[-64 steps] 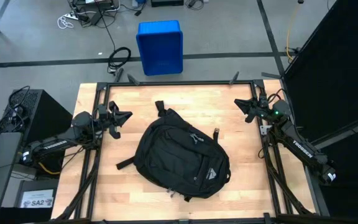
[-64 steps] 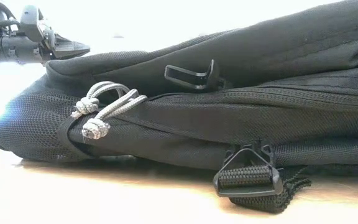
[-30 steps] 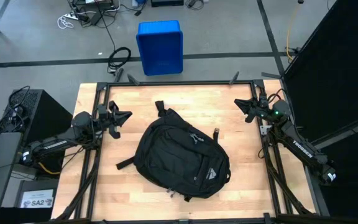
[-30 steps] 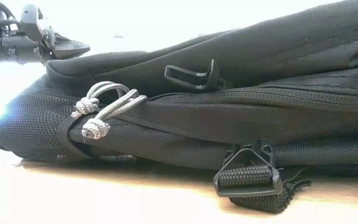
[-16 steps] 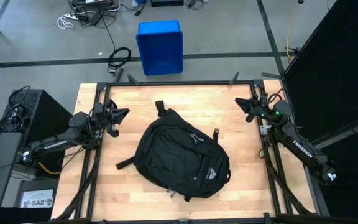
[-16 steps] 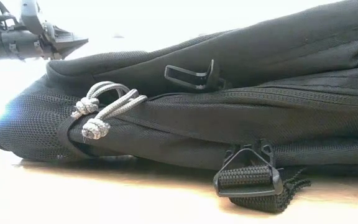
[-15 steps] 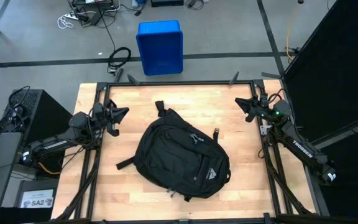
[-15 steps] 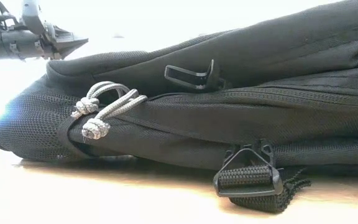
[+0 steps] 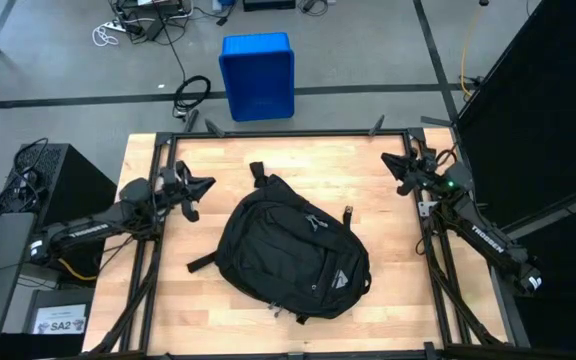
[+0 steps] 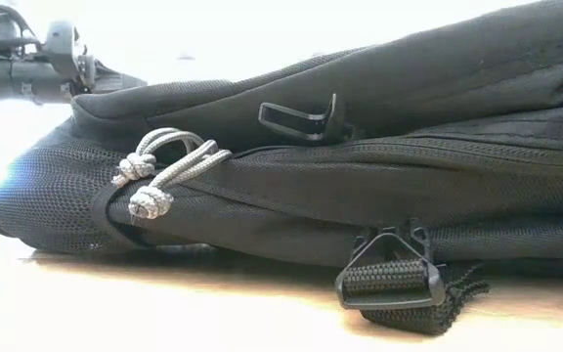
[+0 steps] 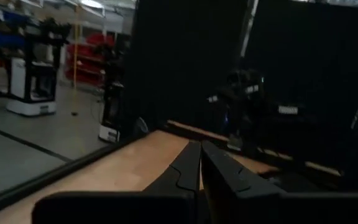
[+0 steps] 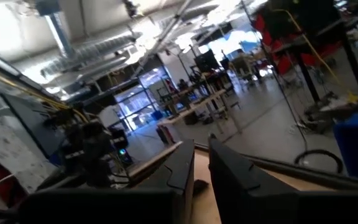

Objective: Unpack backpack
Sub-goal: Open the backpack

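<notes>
Since nothing's been grabbed yet, looks like pure staging: black backpack [image 9: 290, 248] flat, zipped, mid-frame on the wooden table [image 9: 368, 160], left gripper [image 9: 200, 188] pinched shut at left edge, right gripper [image 9: 395, 167] nearly closed, empty, upper right, leaving room to approach.

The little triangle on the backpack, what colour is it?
White, on the black backpack; the triangle logo shows best in the high view.
</notes>
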